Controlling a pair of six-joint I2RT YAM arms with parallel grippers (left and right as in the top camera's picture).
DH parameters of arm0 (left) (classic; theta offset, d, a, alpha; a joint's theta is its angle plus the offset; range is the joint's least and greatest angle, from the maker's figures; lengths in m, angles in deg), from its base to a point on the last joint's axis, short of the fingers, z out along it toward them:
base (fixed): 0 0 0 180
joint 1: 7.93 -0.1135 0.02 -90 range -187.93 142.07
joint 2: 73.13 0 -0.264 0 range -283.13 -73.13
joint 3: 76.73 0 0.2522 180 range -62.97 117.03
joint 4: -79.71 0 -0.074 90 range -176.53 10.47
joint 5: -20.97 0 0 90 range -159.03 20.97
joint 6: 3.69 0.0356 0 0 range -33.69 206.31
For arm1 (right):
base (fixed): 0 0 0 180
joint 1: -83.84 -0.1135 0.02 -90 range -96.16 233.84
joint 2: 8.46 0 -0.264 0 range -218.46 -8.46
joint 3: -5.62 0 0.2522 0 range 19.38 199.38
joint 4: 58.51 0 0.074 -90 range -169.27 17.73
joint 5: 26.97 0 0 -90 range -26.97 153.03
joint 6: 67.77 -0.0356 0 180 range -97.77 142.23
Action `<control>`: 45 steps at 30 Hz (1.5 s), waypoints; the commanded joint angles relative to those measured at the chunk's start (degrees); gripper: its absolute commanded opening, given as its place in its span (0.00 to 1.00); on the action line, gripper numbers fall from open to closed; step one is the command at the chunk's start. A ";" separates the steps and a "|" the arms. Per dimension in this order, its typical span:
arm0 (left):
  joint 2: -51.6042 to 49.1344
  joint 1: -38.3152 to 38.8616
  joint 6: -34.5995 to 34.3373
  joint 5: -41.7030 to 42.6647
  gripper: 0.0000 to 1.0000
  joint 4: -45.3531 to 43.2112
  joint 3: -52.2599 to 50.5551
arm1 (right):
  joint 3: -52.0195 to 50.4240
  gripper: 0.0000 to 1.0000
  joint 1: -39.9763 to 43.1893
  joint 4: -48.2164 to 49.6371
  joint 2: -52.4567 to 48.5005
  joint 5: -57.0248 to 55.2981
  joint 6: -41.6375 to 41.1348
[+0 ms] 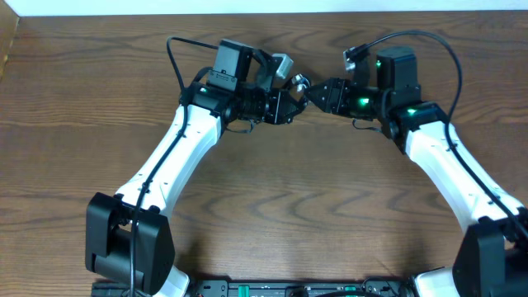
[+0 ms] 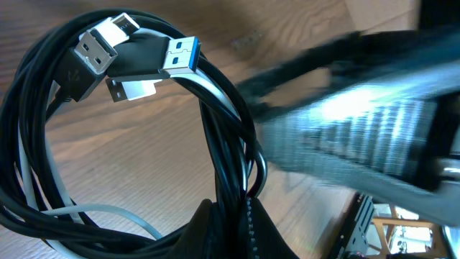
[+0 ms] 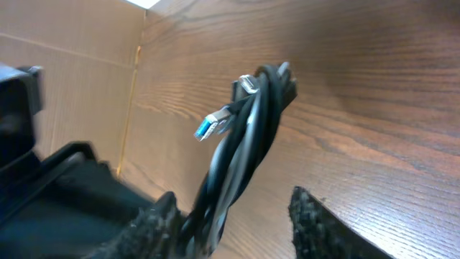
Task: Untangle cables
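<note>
Right wrist view: the coiled black and white cables (image 3: 244, 144), clenched by the left gripper (image 1: 289, 103), stood edge-on between the right gripper (image 3: 233, 198)'s spread fingers, the blue USB plug (image 3: 215, 122) pointing left.

The black cable (image 2: 230, 165) is glossy; the white cable (image 2: 100, 213) reads pale grey in shade. One plug (image 2: 180, 56) shows a blue insert in a silver shell. The table (image 1: 289, 206) is mid-brown with darker wavy wood grain. The arms (image 1: 177, 157) are white with black joints; green lights (image 1: 363, 103) glow on the right one.
</note>
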 commanded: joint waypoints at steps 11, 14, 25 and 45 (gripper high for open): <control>-0.22 0.17 -5.75 1.09 0.07 -2.73 0.52 | 1.11 0.07 -2.14 2.54 -4.22 -0.87 -5.68; -0.22 0.13 -5.75 1.09 0.07 -2.99 0.52 | 1.11 0.01 -2.25 -1.73 -4.39 -7.50 -6.49; -0.09 -2.62 -5.77 1.05 0.07 -7.63 0.55 | 1.11 0.01 0.00 -13.60 -4.42 -23.21 -2.91; -0.13 -7.37 -2.82 -6.99 0.09 -0.90 0.42 | 1.11 0.01 2.21 -14.12 -4.42 10.99 39.26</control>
